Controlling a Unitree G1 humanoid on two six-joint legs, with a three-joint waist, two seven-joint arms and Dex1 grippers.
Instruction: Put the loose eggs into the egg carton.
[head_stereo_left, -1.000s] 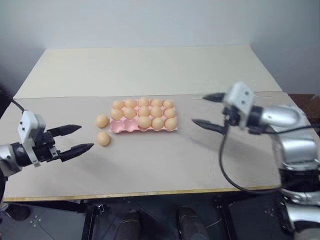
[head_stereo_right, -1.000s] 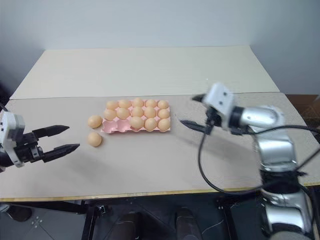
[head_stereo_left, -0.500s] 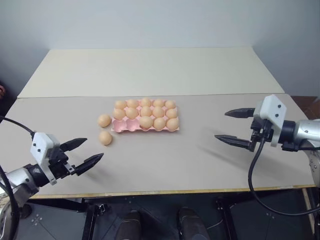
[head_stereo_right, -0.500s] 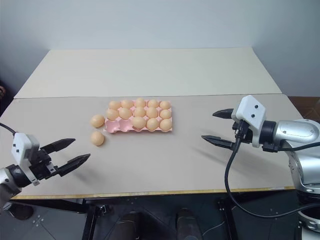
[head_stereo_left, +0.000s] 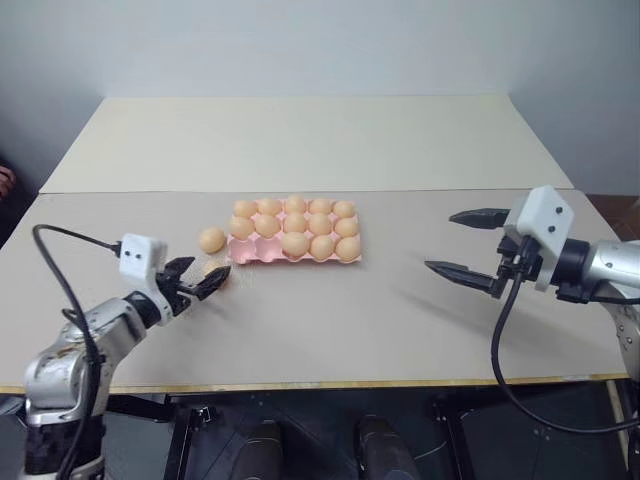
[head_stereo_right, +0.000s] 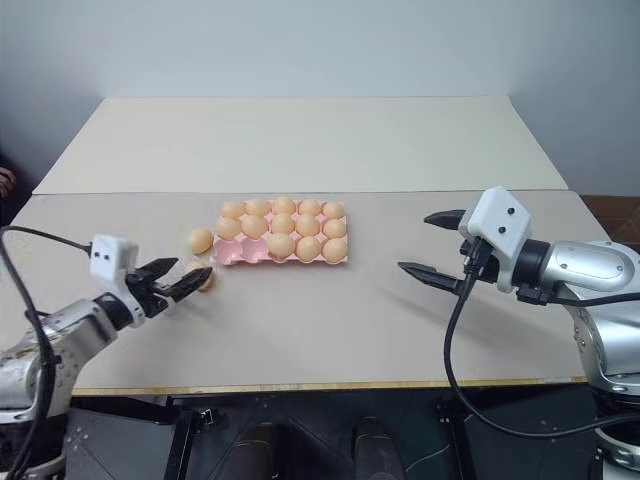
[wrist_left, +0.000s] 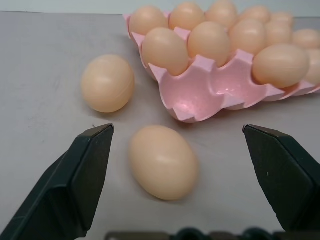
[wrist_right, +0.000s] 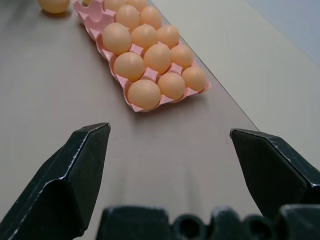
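The pink egg carton lies mid-table with several eggs in it; two cups at its near left corner are empty. Two loose eggs lie left of it: the farther one sits alone. The nearer egg rests on the table between the open fingers of my left gripper, and neither finger touches it. My right gripper hovers open and empty above the table, well right of the carton.
The beige table continues behind the carton as a second, paler surface. A black cable loops below my right wrist. The near table edge runs just under both arms.
My left gripper has come forward and down to the nearer loose egg and now straddles it. The right gripper drew back to the right, then held still. Both stayed open.
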